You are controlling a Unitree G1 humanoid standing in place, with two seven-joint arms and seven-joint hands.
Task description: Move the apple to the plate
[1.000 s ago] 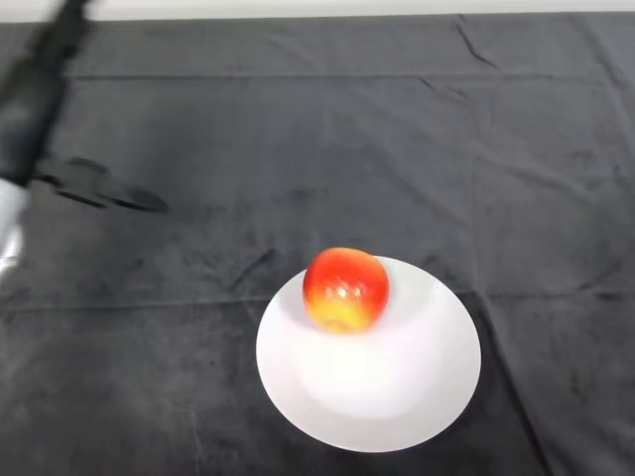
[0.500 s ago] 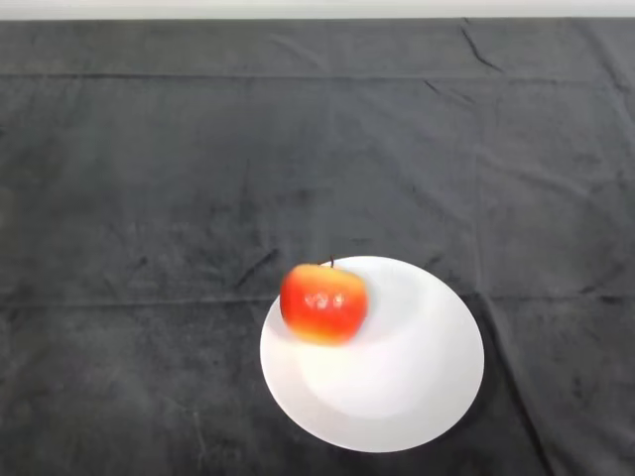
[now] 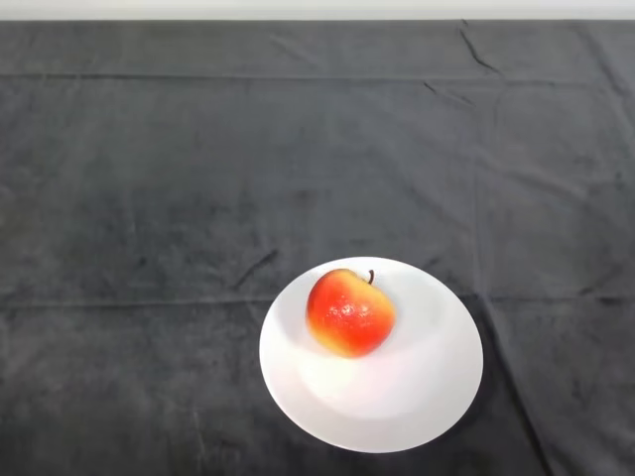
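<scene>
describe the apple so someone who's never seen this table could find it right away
On the table under the dark grey cloth, look near the front edge, right of centre, for the round white plate. The red and yellow apple sits on the plate's upper left part, its short dark stem pointing up. It is the only brightly coloured thing in view.

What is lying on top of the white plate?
One red and yellow apple rests on the white plate, in its upper left part, stem up. The plate's surface directly under the apple is covered and cannot be seen.
</scene>
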